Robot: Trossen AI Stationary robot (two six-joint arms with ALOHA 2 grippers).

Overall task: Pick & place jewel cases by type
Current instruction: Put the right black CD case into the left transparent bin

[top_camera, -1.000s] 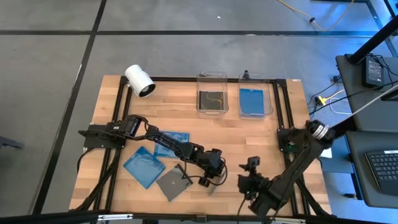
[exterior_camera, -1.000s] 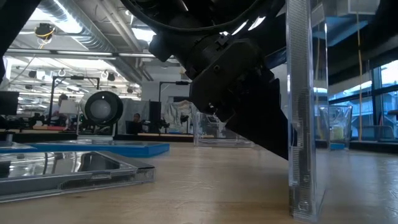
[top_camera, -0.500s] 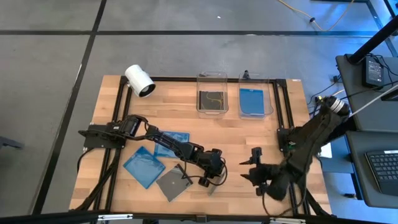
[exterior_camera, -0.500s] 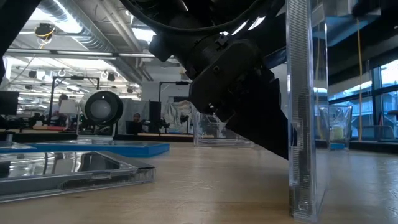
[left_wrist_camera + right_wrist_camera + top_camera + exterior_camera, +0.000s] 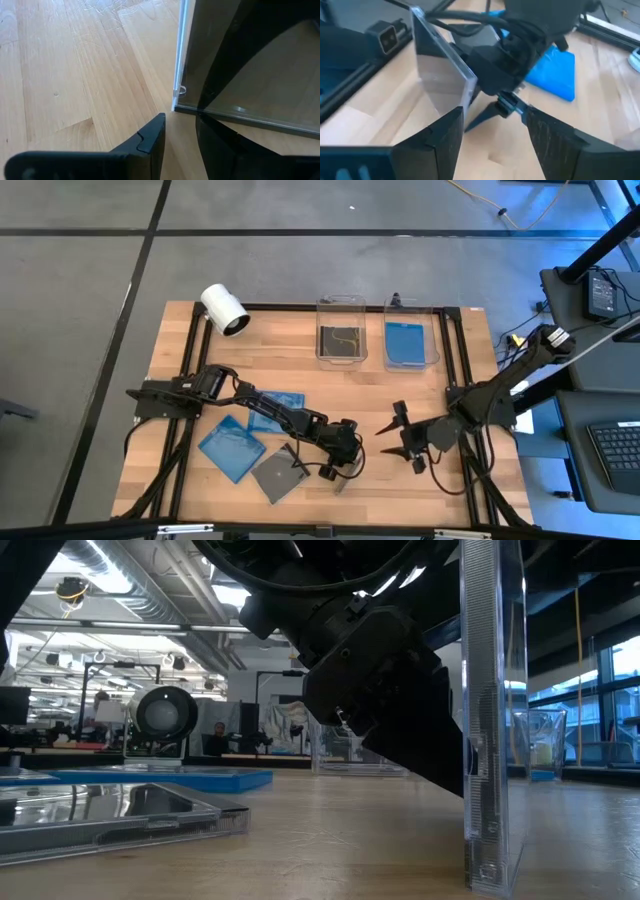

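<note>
The left gripper clamps a thin, clear-edged dark jewel case standing upright on edge on the table, while the right gripper hangs open nearby.

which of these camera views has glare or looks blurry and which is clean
High view: evenly lit and sharp. Low view: bright ceiling lights behind, left gripper dark against them, reflections on the upright jewel case. Right wrist view: soft, slightly blurred. Left wrist view: sharp wood grain on the table.

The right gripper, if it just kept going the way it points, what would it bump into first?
Probably the upright case held on edge by the left gripper. The right gripper stands open, aimed at it; how far off is unclear.
</note>
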